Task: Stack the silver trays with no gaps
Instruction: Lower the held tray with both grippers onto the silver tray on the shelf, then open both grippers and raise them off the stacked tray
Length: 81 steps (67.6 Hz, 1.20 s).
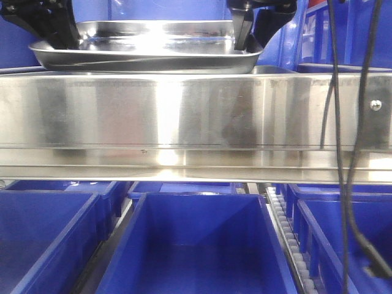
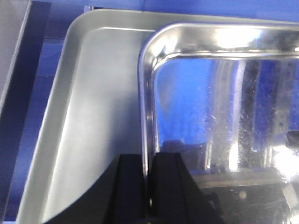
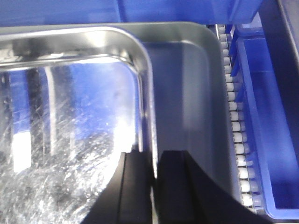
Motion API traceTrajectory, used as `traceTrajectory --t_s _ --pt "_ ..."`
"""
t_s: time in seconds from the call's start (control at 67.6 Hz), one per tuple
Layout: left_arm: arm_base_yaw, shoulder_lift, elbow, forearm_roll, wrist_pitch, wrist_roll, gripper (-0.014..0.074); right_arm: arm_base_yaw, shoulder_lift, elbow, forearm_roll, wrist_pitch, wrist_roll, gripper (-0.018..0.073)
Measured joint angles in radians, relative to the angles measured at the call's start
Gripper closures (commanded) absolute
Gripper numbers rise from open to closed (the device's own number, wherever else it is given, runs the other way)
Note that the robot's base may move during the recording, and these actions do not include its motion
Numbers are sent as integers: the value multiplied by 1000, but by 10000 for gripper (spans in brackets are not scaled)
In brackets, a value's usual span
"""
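A shiny silver tray [image 1: 147, 54] hangs between my two grippers, just above the steel rail. My left gripper [image 2: 148, 158] is shut on the rim of its left side [image 2: 145, 116]. On the opposite side, my right gripper [image 3: 155, 156] is shut on the rim [image 3: 148, 107]. Under the held tray lies a second, duller silver tray [image 2: 93, 116], whose floor and wall [image 3: 191, 88] show beyond both held edges. In the front view the left gripper [image 1: 68, 40] and right gripper [image 1: 241, 41] reach down from the top. Whether the two trays touch is not visible.
A long brushed-steel rail [image 1: 184, 122] with a screw [image 1: 375, 105] crosses the front view, and black cables [image 1: 343, 153] hang before it. Blue bins [image 1: 196, 245] stand below it. A white roller strip [image 3: 236, 121] and a blue bin [image 3: 275, 116] lie right of the lower tray.
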<state>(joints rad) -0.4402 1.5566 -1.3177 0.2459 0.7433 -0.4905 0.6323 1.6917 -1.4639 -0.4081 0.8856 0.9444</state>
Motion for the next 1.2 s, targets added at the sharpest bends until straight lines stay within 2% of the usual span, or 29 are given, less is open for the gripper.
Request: traceTrajectory --t_s 0.089,0.178,0.326,0.4,0.548,0.814,0.873,0.918,1.051,1.08,1.199 --pt "0 0 0 -2 -2 0 524 0 0 0 2 -29 -2 366" --pt "0 2 0 -2 -2 1 412 0 0 0 4 -90 -5 288" --pt "0 5 0 -2 -19 1 235 2 0 -6 -5 -139 -23 257" --pt "0 5 0 -14 -28 1 216 7 0 -6 -14 -139 -29 257" --pt "20 5 -2 -32 -42 -9 218 9 0 -8 -28 -134 -31 260" --pt "34 5 -6 -19 -54 -9 226 9 0 -8 -51 -129 -31 264" --pt "34 5 -6 -17 -54 -9 268 11 0 -8 -51 -127 -31 301" --pt "34 5 -6 -17 -54 -9 344 11 0 -12 -51 -123 -33 360" --pt "34 -18 -6 -20 -47 -9 633 11 -8 -28 -51 -123 -33 558" --pt "34 -29 -6 -23 -43 -9 629 11 -11 -31 -51 -123 -33 589" --pt "34 -92 -6 -45 -39 -9 580 19 -55 -39 -51 -141 -33 582"
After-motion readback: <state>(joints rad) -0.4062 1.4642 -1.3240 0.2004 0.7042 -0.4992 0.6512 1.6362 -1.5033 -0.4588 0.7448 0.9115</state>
